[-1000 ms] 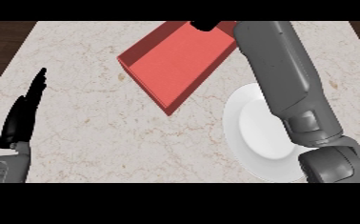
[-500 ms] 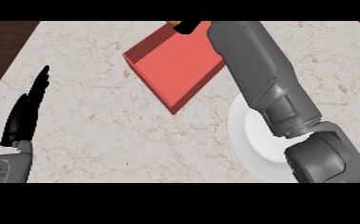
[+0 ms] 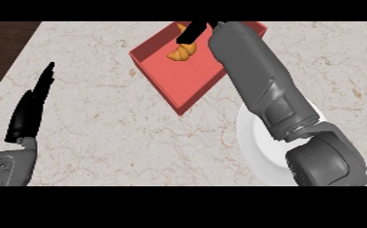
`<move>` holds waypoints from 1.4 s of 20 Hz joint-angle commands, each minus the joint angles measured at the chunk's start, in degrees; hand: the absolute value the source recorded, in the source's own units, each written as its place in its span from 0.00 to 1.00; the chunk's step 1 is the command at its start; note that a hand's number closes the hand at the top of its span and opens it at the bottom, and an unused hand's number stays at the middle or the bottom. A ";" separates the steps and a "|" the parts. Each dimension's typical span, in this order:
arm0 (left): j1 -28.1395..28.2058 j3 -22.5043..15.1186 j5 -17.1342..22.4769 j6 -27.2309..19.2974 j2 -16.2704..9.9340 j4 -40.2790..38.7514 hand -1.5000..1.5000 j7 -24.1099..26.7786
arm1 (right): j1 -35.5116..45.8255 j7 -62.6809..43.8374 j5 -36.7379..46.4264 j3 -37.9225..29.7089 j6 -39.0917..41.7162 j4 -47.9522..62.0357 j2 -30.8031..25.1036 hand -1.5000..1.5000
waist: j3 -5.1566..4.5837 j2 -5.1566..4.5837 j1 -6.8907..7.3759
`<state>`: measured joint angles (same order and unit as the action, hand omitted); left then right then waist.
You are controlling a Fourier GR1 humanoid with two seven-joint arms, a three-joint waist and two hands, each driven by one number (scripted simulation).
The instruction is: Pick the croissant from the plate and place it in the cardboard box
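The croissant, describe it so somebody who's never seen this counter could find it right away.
On the marble counter, find the red box near the far edge. The croissant lies inside it, beside the right hand's black fingers: a small golden-brown crescent, the only food in sight.

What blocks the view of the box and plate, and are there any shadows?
Head view: the grey right forearm covers part of the red box and white round plate; the orange croissant shows, with no clear shadows on the marble counter.
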<state>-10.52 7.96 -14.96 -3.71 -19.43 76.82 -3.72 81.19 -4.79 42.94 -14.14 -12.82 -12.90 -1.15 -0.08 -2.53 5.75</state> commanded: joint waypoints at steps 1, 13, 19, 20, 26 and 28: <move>-0.59 0.76 0.93 0.94 -0.60 -0.42 0.50 0.60 | 1.64 0.60 -1.75 -2.15 0.76 1.80 -0.53 0.00 | 0.01 -0.13 0.72; -0.37 0.11 -1.04 -1.76 1.25 -1.56 0.50 0.69 | -0.21 14.37 -11.14 -11.81 -8.74 -3.20 -1.98 0.00 | 0.08 0.63 -1.36; 1.85 1.88 0.44 -0.71 0.17 -1.07 0.50 1.65 | -3.24 21.65 -16.14 -16.36 -2.56 -2.40 -7.80 0.00 | 0.11 0.98 -1.81; -1.66 2.27 0.70 0.33 -1.01 -2.04 0.50 -0.37 | -2.09 20.47 -16.61 -16.95 -2.68 -2.10 -8.53 0.00 | 0.11 0.90 -2.17; 2.28 -0.01 -2.03 -3.40 2.78 -0.26 0.50 0.15 | -7.44 22.99 -18.26 -18.25 4.72 -1.50 -17.58 0.00 | 0.14 1.74 -3.84; 3.73 2.06 0.20 -0.38 0.17 -0.91 0.50 1.99 | -10.78 26.47 -18.27 -18.48 5.18 -0.98 -19.72 0.00 | 0.14 1.42 -3.18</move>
<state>-8.69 9.53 -15.02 -4.49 -18.96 75.98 -2.97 74.52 18.16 25.59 -31.78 -10.51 -14.36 -16.89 0.04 -1.18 2.85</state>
